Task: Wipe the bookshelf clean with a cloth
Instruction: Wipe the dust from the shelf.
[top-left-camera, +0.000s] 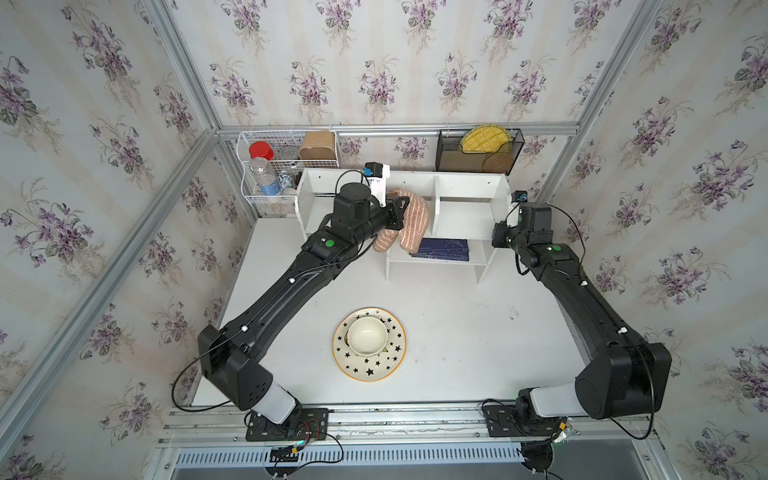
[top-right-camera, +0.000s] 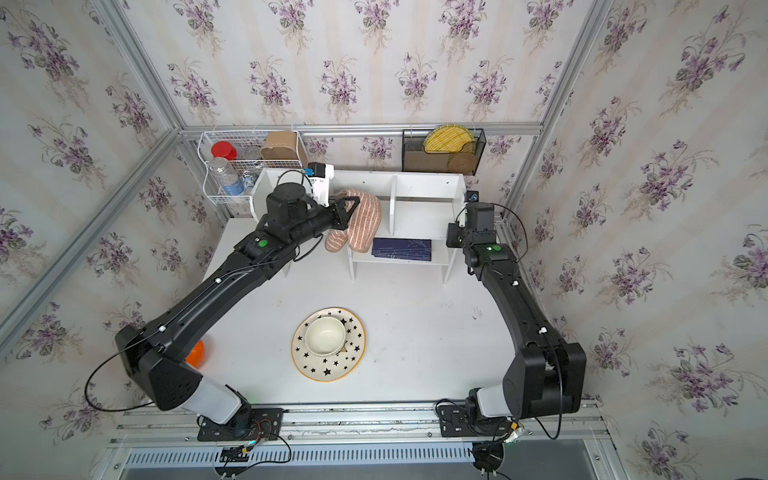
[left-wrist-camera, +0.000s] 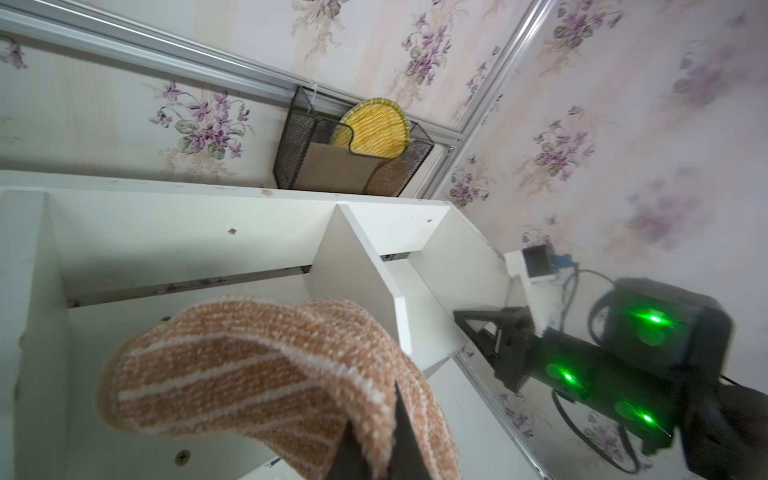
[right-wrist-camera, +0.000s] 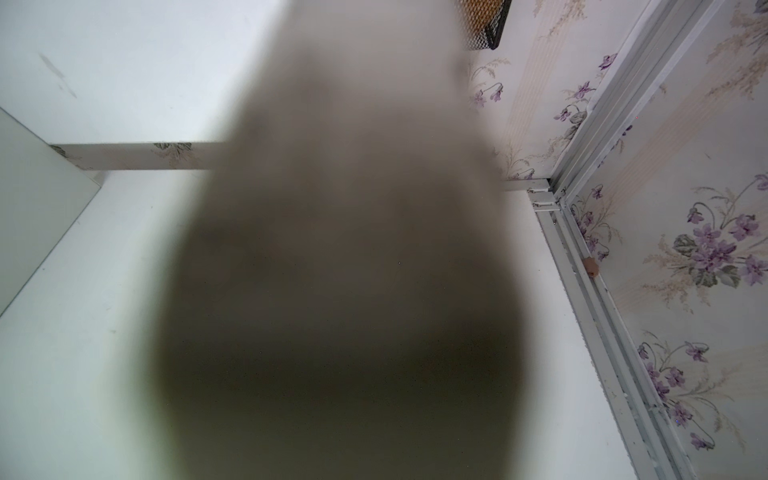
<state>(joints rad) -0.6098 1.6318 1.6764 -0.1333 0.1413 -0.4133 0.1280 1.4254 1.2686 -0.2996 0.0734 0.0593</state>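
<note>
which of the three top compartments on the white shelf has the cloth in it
The middle compartment of the bookshelf: the brown cloth, pinched in the left gripper, drapes over its front edge. The right one is bare; the arm covers the left.

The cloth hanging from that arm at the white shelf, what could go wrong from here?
1. The left gripper pinches the cloth by a small part only. The rest hangs bunched, so it might slip out or wipe poorly.
2. The loose ends appear to droop past the bookshelf front, close to the dark blue book below. A sideways sweep could snag on the divider or nudge the book.
</note>
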